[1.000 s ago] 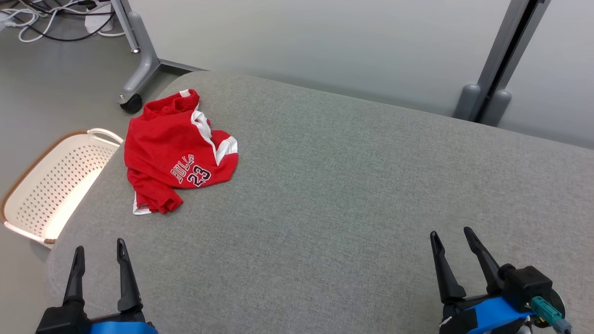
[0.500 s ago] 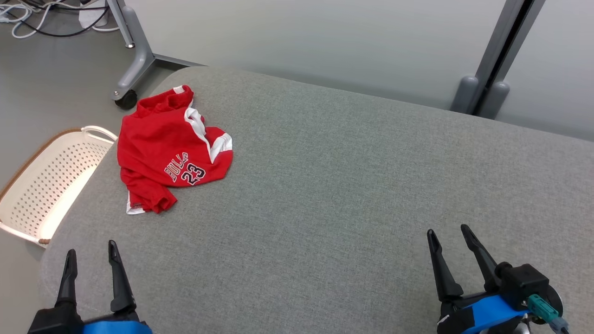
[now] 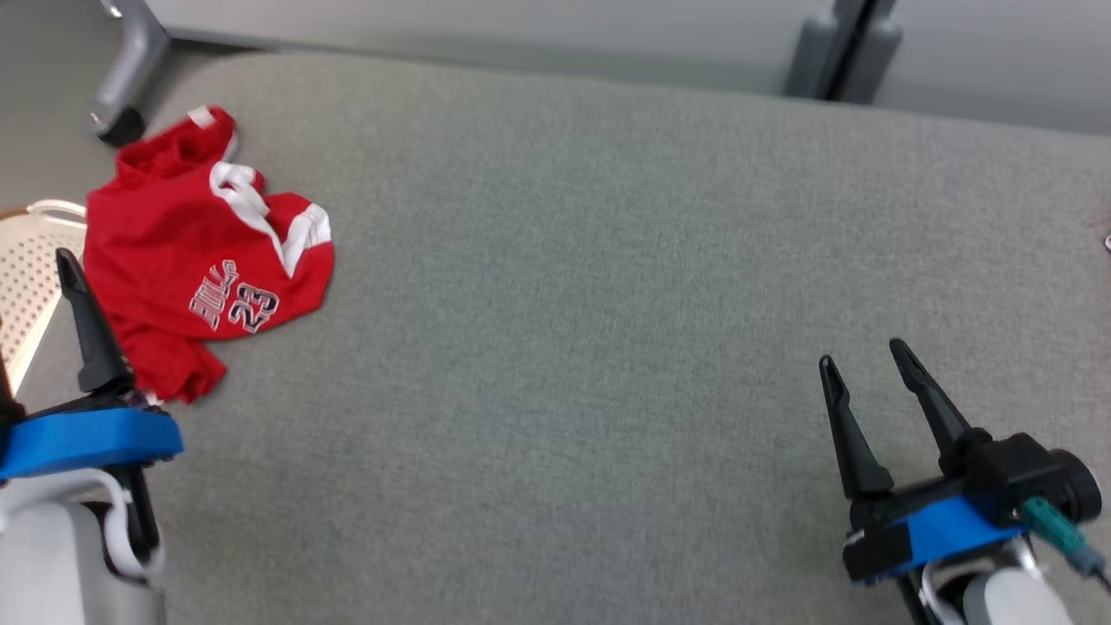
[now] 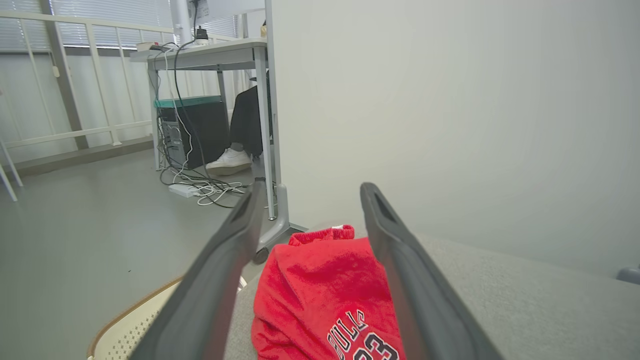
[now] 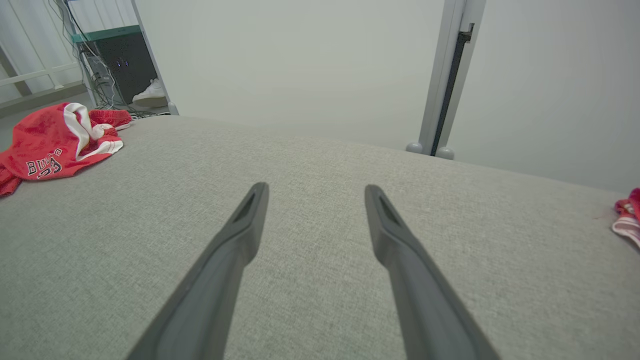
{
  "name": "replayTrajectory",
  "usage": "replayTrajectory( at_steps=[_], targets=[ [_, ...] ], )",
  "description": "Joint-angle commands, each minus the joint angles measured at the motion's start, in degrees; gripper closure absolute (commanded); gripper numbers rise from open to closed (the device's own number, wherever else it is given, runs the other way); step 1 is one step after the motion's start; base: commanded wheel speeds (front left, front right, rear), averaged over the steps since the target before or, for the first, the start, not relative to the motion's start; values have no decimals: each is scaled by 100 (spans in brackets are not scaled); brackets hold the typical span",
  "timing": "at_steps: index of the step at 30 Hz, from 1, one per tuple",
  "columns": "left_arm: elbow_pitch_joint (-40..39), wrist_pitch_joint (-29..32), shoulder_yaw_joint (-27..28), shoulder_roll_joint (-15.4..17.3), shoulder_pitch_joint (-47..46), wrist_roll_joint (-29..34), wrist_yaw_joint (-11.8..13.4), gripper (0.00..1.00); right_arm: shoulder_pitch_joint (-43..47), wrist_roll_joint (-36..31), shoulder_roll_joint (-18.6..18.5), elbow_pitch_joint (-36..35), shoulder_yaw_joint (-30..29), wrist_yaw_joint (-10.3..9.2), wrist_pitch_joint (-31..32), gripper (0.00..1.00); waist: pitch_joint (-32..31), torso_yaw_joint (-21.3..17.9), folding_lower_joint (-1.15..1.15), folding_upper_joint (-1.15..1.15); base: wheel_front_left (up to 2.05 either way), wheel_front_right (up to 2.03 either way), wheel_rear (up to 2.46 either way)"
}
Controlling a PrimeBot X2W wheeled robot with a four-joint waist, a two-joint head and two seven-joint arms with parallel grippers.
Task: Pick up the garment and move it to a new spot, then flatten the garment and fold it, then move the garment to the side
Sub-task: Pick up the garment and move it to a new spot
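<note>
The garment [image 3: 174, 252], a crumpled red jersey with white trim and the number 23, lies at the far left of the grey padded surface [image 3: 608, 260]. My left gripper is open at the jersey's near-left edge; one dark finger [image 3: 87, 330] stands beside the cloth. In the left wrist view the garment [image 4: 320, 290] lies just ahead, between the open fingers of the left gripper [image 4: 310, 187], and nothing is held. My right gripper [image 3: 861, 352] is open and empty over bare fabric at the near right. In the right wrist view the right gripper [image 5: 316, 187] shows the garment [image 5: 45, 145] far to its left.
A perforated cream basket [image 3: 26, 260] sits on the floor off the surface's left edge. A desk leg with a caster [image 3: 117, 121] stands behind the jersey. A pink-and-red cloth [image 5: 627, 217] lies at the far right edge. A person's white shoe [image 4: 230, 161] shows under the desk.
The head camera has tilted down and shifted the whole picture. My left gripper has advanced from the near edge to the jersey's near-left side. Both grippers stay open.
</note>
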Motion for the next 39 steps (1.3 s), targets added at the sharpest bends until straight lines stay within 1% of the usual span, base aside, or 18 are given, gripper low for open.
replayTrajectory(
  at_steps=[1,5,10,16,20,22,26,29,31,35,39],
  targets=[
    [68,-13,71,68,-206,-37,-11,0,-83,-64,-62,-110,-3,1,46,0,93,-43,-1,-1,0,0,0],
    [445,-14,181,285,-838,-31,-18,0,-160,-113,-247,-563,-46,1,225,0,470,-282,-1,-1,0,0,0],
    [1112,-14,295,572,-1618,-67,-68,0,-241,-168,-410,-1158,-123,1,449,0,940,-511,-1,-1,0,0,0],
    [2226,-5,300,948,-2450,-123,-171,0,-344,-192,-554,-1809,-169,1,697,0,1454,-673,-1,-1,0,0,0],
    [3033,176,175,1212,-2960,-86,-264,0,-394,-209,-634,-2037,-206,1,809,0,1700,-745,-1,-1,0,0,0],
    [3499,558,108,1285,-3162,-148,-331,0,-399,-209,-661,-2108,-255,1,836,0,1779,-760,-1,-1,0,0,0],
    [4089,1031,-84,1447,-3521,-173,-439,0,-363,-194,-695,-2152,-340,1,843,0,1873,-755,-1,-1,0,0,0],
    [4542,1617,-254,1527,-3710,-171,-501,0,-363,-201,-692,-2168,-355,1,851,0,1899,-743,-1,-1,0,0,0],
    [4731,1870,-322,1569,-3869,-204,-507,0,-404,-202,-700,-2180,-340,1,866,0,1909,-733,-1,-1,0,0,0],
    [5141,2455,-449,1575,-4000,-300,-545,0,-463,-191,-717,-2189,-319,1,875,0,1895,-730,-1,-1,0,0,0],
    [5519,3157,-574,1484,-4047,-486,-562,0,-482,-182,-723,-2163,-284,1,882,0,1867,-765,-1,-1,0,0,0]
  ],
)
